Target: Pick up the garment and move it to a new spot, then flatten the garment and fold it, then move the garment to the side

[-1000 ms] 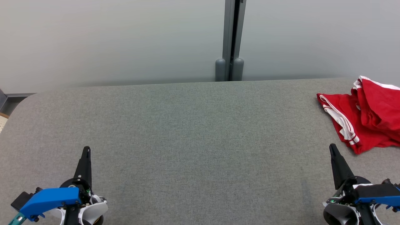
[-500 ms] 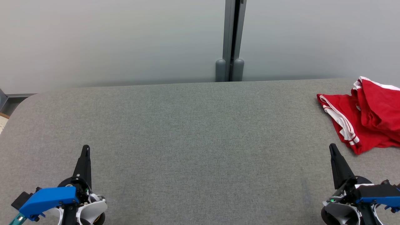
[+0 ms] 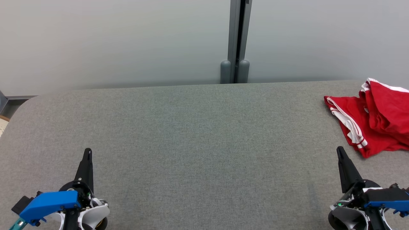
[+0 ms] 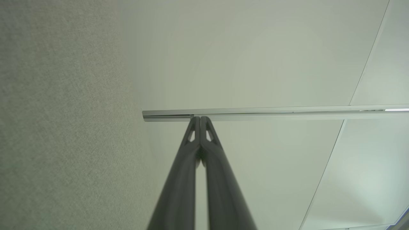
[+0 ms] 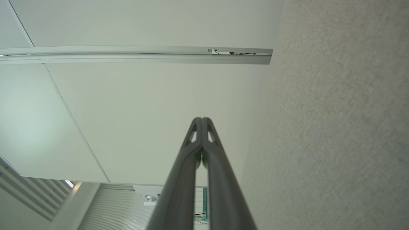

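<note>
A red garment (image 3: 377, 119) with white stripes lies crumpled at the far right of the grey table (image 3: 198, 134), partly cut off by the head view's right edge. My right gripper (image 3: 339, 150) hovers above the table at the lower right, shut and empty, its tip a short way in front of the garment's near corner. At the lower left, my left gripper (image 3: 88, 151) is also shut with nothing in it, far from the garment. In each wrist view the two dark fingers meet at their tips: left gripper (image 4: 200, 118), right gripper (image 5: 201, 119).
A pale partition wall with a grey vertical post (image 3: 237, 41) stands right behind the table's far edge. The table's rounded left corner (image 3: 25, 103) shows at the left. The wrist views look along the grey felt toward wall panels and ceiling.
My left gripper has not moved. The garment and my right gripper have stayed put.
</note>
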You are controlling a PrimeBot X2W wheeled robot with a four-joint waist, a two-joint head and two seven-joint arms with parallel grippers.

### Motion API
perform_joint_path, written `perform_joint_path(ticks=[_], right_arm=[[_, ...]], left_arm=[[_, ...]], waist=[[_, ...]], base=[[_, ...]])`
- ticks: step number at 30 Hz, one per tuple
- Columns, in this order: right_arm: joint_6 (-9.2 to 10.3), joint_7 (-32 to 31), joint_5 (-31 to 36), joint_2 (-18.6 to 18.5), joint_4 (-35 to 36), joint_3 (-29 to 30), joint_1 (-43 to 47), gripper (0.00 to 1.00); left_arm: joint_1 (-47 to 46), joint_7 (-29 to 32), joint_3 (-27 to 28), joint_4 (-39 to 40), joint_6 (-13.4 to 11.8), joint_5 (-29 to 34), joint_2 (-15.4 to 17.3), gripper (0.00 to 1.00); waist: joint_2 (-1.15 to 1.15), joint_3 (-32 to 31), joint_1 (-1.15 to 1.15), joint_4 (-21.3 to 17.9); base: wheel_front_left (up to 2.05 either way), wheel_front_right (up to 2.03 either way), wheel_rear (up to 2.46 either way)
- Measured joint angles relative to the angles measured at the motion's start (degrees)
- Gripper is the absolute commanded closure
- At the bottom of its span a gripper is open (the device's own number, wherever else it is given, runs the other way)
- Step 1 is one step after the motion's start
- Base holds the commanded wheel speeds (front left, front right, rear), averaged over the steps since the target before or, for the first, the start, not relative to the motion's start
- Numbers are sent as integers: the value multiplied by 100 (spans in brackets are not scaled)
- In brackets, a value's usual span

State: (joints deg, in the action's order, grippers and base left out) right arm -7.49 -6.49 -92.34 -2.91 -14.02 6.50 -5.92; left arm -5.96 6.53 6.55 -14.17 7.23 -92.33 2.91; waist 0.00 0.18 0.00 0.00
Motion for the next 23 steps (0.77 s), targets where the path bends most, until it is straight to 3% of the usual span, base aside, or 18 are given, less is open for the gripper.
perform_joint_path(ticks=[23], right_arm=[[0,0,0,0,-1,0,-1,100]], left_arm=[[0,0,0,0,15,0,0,100]], waist=[[0,0,0,0]], base=[[0,0,0]])
